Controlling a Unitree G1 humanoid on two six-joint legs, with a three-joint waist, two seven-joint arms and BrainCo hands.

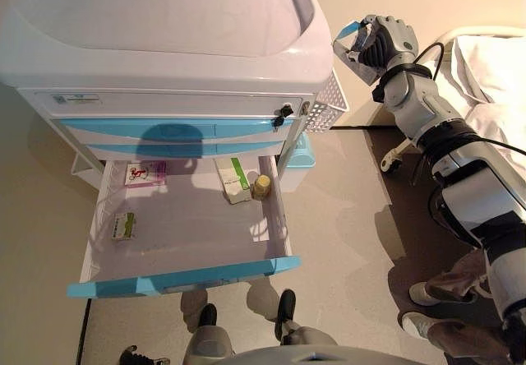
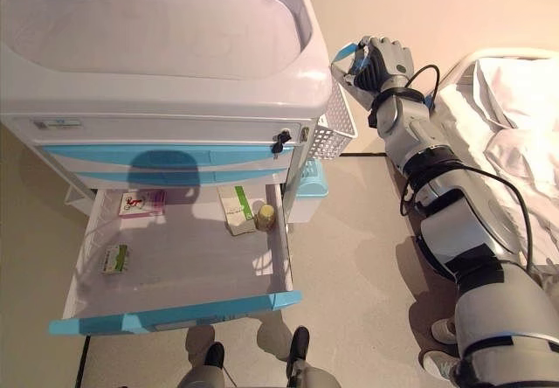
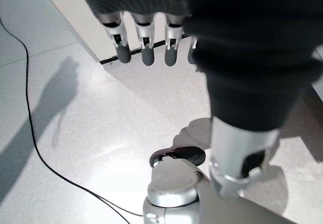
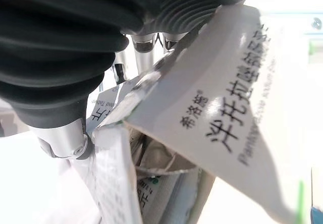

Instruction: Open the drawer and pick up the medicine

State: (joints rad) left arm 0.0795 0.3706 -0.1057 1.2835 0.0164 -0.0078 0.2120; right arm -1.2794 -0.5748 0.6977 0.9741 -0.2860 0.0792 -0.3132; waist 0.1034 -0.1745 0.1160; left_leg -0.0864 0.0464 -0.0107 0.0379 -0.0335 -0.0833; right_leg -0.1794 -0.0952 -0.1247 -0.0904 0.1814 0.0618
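The cart's lowest drawer [image 1: 189, 274] with a blue front stands pulled open. Inside lie a pink-printed packet [image 1: 145, 173], a small green box [image 1: 124, 227], a white and green box [image 1: 233, 180] and a small round bottle [image 1: 262, 187]. My right hand [image 1: 382, 46] is raised beside the cart's top right corner, fingers curled round a white medicine box with a blue edge [image 1: 346, 33]. The right wrist view shows that box [image 4: 222, 108] crumpled in the hand, its flap open. My left hand [image 3: 146, 47] hangs low over the floor, fingers straight, holding nothing.
The white cart [image 1: 164, 44] has a recessed top tray, closed blue drawers [image 1: 173, 128] with a key lock [image 1: 283, 112] and a white wire basket [image 1: 329, 98] on its right side. A bed with white sheets [image 1: 493, 85] stands at the right. A person's shoes [image 1: 423, 295] show at lower right.
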